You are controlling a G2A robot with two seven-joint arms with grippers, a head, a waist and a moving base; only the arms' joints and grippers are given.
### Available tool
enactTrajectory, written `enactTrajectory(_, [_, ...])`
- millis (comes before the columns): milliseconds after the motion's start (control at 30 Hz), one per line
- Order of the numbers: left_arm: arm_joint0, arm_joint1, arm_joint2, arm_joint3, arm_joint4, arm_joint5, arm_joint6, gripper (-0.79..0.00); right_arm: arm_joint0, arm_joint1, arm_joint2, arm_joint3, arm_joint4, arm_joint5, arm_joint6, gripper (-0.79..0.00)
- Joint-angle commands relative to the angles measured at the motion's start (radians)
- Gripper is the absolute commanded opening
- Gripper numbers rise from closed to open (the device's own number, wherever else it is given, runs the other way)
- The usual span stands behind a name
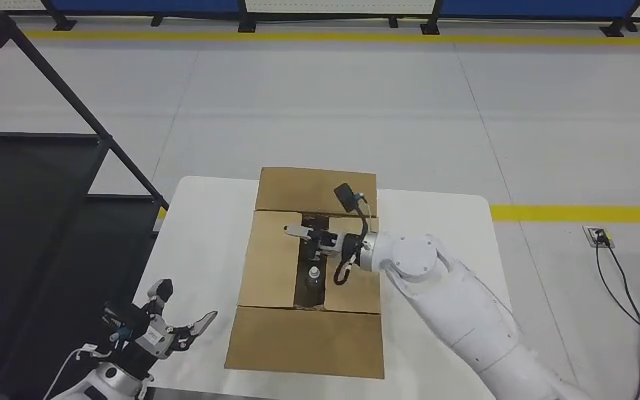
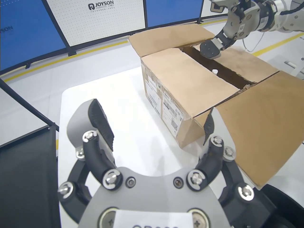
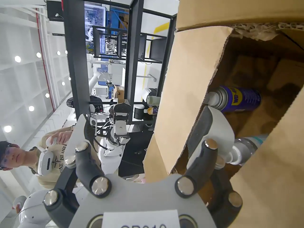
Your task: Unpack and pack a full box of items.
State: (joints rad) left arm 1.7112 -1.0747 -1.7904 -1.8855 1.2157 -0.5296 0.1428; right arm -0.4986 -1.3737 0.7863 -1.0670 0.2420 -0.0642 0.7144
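A cardboard box (image 1: 270,260) stands mid-table, its top flaps parted along a dark gap. My right gripper (image 1: 308,238) is at that gap, open. In the right wrist view the gripper (image 3: 147,119) straddles the edge of one flap (image 3: 190,72), one finger outside and one inside the box. A blue spray can (image 3: 239,98) and a clear bottle with a white cap (image 3: 247,145) lie inside. The bottle's cap (image 1: 314,272) shows through the gap. My left gripper (image 2: 152,112) hangs open and empty over the table's near left corner, apart from the box (image 2: 185,79).
The white table (image 1: 200,240) has free room to the left of the box. A black rack (image 1: 50,200) stands beside the table's left edge. The box's near outer flap (image 2: 261,129) lies folded out toward me.
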Motion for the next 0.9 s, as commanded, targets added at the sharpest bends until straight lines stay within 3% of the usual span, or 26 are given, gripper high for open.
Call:
enactTrajectory(0, [0.01, -0.001, -0.003, -0.001, -0.004, 0.007, 0.016, 0.0, 0.031, -0.02, -0.031, 0.059, 0.002, 0.01, -0.015, 0.0])
enactTrajectory(367, [0.031, -0.005, 0.004, -0.001, 0.008, 0.018, 0.037, 0.0, 0.125, -0.105, -0.097, 0.256, 0.092, -0.075, 0.032, 0.0])
enactTrajectory(700, [0.029, -0.006, 0.039, -0.038, 0.087, 0.032, 0.045, 0.0, 0.133, -0.128, -0.083, 0.237, 0.086, -0.143, 0.018, 0.0])
enactTrajectory(867, [0.039, -0.008, 0.048, -0.045, 0.112, 0.047, 0.062, 0.0, 0.13, -0.127, -0.079, 0.182, 0.006, -0.09, -0.041, 0.0])
